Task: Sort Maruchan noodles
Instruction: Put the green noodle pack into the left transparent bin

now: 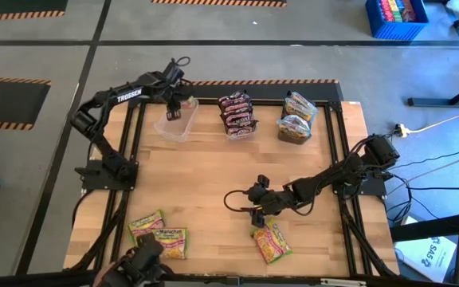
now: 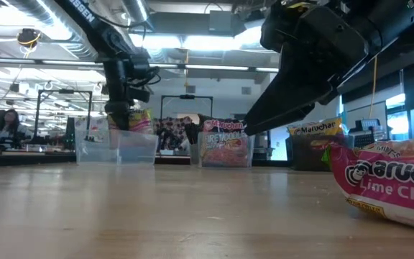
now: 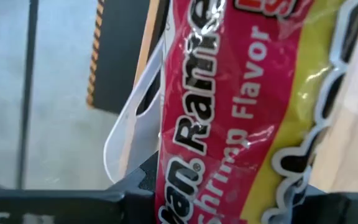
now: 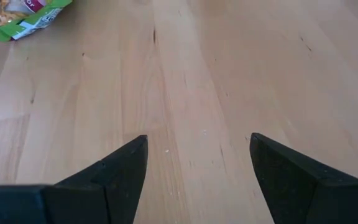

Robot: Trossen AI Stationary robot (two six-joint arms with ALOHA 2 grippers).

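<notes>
My left gripper (image 1: 175,102) is at the far left, above a clear plastic tub (image 1: 177,121), shut on a pink and yellow shrimp-flavour Maruchan packet (image 3: 229,112). In the low view the packet (image 2: 140,119) hangs at the tub's rim (image 2: 117,137). My right gripper (image 1: 255,214) is open and empty, low over the table's middle, its fingertips apart over bare wood (image 4: 197,155). A lime-chili packet (image 1: 271,241) lies flat just on the near side of it and also shows in the low view (image 2: 394,180). Two more yellow-green packets (image 1: 159,233) lie flat at the near left. My left gripper comes from above, pointing down, and holds the shrimp packet by its upper part (image 2: 131,115). The packet hangs upright below the fingers, over the tub's opening. In the wrist view the packet itself hides the fingers, so which edge they are on and the kind of hold cannot be told.
A clear tub with maroon packets (image 1: 237,114) stands at the far middle. A dark tub with yellow packets (image 1: 297,119) stands at the far right. A green-edged packet (image 4: 30,15) shows at the edge of the right wrist view. Bare wood lies between the tubs and my right gripper.
</notes>
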